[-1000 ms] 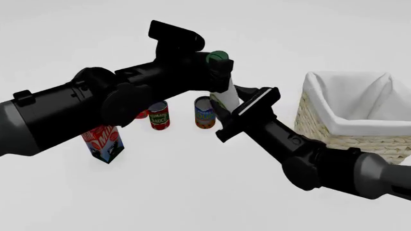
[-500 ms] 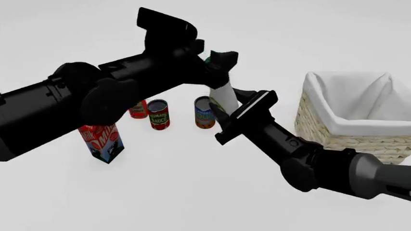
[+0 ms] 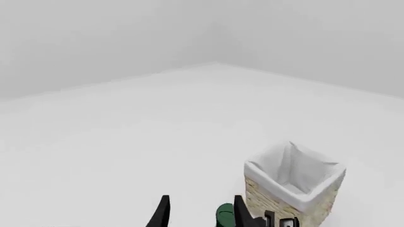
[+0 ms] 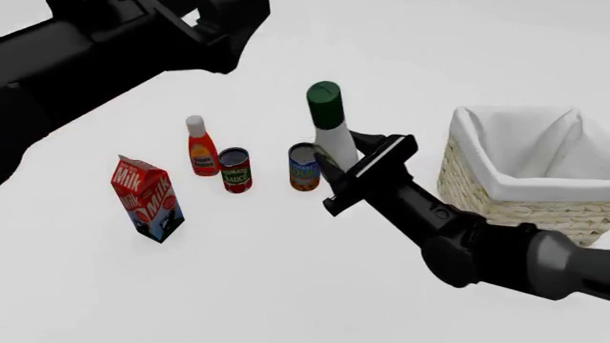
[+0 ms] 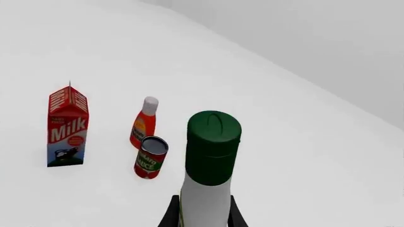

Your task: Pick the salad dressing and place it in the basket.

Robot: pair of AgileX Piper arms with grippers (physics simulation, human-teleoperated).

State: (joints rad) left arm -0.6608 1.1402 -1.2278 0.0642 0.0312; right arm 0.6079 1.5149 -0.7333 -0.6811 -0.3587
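Left arm: a dark mass filling the upper left corner of the front view, raised well above the table (image 4: 286, 286) and the groceries.
Left gripper (image 3: 198, 215): only its two dark finger tips show, at the edge of the left wrist view. They stand apart with nothing between them, so the jaws look open and empty. The green cap shows just beside one tip, lower in the scene.
Milk carton (image 4: 148, 198): red, white and blue, upright, leftmost of the groceries.
Red bottle (image 4: 201, 146): white cap, upright, behind and right of the carton.
Tomato sauce can (image 4: 234, 169): upright, just beside the red bottle.
Second can (image 4: 304, 167): blue and orange label, upright, just left of the white bottle.
Salad dressing (image 4: 330, 128): held up off the table by the right gripper, leaning slightly, dark green cap on top, between the second can and the basket, outside the basket.
Right gripper (image 5: 200, 215): low around the dressing's white body. A dark finger shows on each side, close against it. They hold it, though the contact sits at the frame edge.
Basket (image 4: 496, 196): woven, white lining, at the far right, apart from the bottle.
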